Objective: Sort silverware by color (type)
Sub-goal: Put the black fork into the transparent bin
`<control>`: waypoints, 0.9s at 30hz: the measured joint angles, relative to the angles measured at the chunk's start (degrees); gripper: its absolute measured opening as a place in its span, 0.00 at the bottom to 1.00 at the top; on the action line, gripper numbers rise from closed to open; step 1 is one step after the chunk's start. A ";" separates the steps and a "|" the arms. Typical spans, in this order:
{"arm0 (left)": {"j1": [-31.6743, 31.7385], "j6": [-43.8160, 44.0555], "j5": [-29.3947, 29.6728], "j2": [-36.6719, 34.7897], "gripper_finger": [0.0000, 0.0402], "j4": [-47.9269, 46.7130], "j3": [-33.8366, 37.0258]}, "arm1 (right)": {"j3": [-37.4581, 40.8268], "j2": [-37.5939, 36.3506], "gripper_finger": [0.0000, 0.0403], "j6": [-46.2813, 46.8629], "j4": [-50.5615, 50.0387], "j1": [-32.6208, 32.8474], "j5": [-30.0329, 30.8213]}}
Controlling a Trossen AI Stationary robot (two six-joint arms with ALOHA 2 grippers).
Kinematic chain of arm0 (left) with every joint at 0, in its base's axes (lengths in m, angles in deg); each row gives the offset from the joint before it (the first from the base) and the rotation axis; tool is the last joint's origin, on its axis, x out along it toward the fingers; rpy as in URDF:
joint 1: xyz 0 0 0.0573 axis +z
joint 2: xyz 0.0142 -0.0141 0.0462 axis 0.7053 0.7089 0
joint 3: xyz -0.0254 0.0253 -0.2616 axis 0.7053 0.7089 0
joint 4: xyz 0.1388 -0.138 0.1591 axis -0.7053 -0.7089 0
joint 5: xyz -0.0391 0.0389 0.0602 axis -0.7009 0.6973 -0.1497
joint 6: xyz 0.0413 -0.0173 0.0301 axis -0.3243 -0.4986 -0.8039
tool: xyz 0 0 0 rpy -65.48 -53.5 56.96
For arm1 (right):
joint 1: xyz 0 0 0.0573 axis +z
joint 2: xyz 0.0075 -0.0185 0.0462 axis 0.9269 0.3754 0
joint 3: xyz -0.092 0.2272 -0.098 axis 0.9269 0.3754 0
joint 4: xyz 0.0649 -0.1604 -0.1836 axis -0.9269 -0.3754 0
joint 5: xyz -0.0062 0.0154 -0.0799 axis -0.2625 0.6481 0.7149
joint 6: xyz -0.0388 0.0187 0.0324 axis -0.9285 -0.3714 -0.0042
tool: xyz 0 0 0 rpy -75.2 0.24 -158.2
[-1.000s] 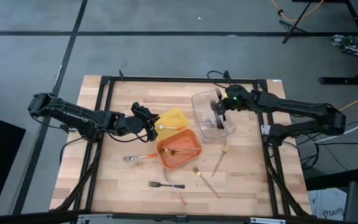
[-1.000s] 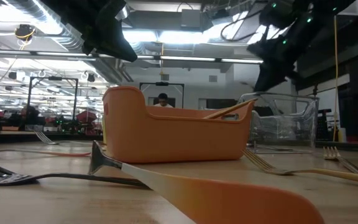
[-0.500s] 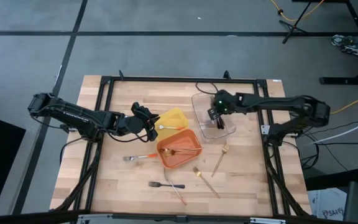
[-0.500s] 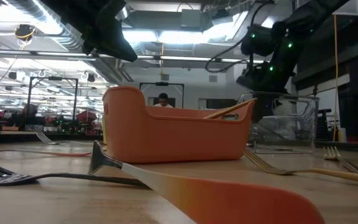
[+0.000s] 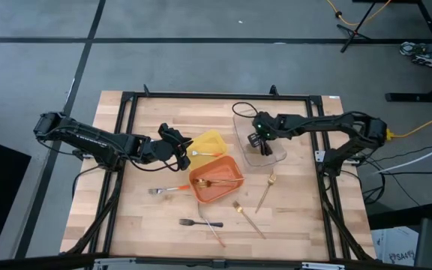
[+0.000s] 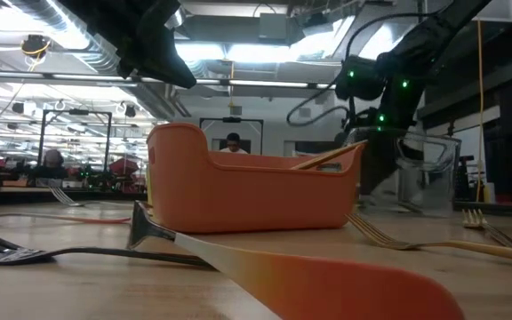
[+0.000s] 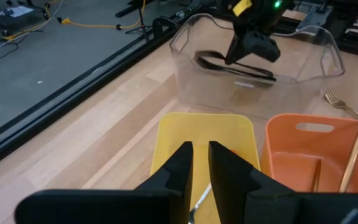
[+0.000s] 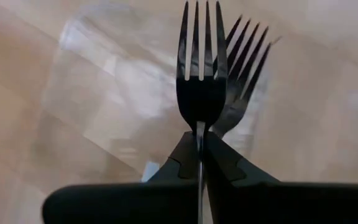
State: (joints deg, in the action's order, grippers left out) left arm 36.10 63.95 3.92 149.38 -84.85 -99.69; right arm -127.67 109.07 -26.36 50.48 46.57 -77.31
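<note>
My right gripper [image 5: 259,142] reaches down into the clear tray [image 5: 279,154], shut on a black fork [image 8: 200,93]. Another black fork [image 8: 244,59] lies on the tray's floor behind it. My left gripper [image 7: 201,163] hangs still over the yellow tray [image 7: 185,134], fingers a narrow gap apart; a silver utensil [image 5: 203,153] lies in that tray. The orange tray [image 5: 227,191] holds a gold fork [image 5: 214,182]. On the table lie an orange-handled fork [image 5: 169,190], a black fork [image 5: 198,223], another orange-handled piece [image 5: 214,235] and two gold forks [image 5: 247,217] [image 5: 267,191]. My right gripper pinches the black fork between its two fingers at the neck [image 8: 199,132], just behind the head. The fingers slant down from above and lie along the fork, whose tines point on past the fingertips. The head is inside the clear tray; whether it touches the floor I cannot tell.
The three trays stand close together mid-table, with the clear tray's tall walls [image 7: 197,87] around my right gripper. Bare wood lies along the near edge beside the loose cutlery. Black frame rails [image 5: 126,135] border the tabletop.
My right gripper has come down into the clear tray and a little toward the near edge, tipping more steeply downward. It has stayed shut on the black fork, which went with it.
</note>
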 joint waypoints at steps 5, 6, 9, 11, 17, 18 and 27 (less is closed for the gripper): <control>-0.02 0.01 -0.02 0.00 0.11 0.00 0.00 | 0.07 -0.03 0.00 -0.01 1.15 0.00 -0.05; -0.02 0.03 -0.01 0.00 0.11 0.01 0.00 | 0.11 -0.01 0.00 0.01 1.05 0.00 -0.06; 0.00 0.05 -0.02 0.00 0.11 0.01 0.00 | 0.14 -0.01 0.00 0.00 1.22 0.00 -0.03; -0.02 0.05 -0.02 0.00 0.11 0.01 0.00 | 0.14 -0.01 0.00 -0.01 1.11 0.00 -0.03; -0.02 0.03 -0.02 0.00 0.11 0.01 0.00 | 0.14 -0.01 0.00 -0.01 1.13 0.00 -0.03; 0.00 0.03 -0.02 0.00 0.11 0.01 0.00 | 0.14 -0.01 0.01 -0.01 1.13 0.00 -0.03; -0.02 0.03 -0.02 0.00 0.11 0.01 0.00 | 0.12 -0.01 0.15 -0.01 1.24 0.00 0.02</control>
State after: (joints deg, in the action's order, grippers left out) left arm 36.08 63.98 3.90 149.38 -84.84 -99.69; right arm -127.55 109.06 -26.37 51.71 46.57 -77.29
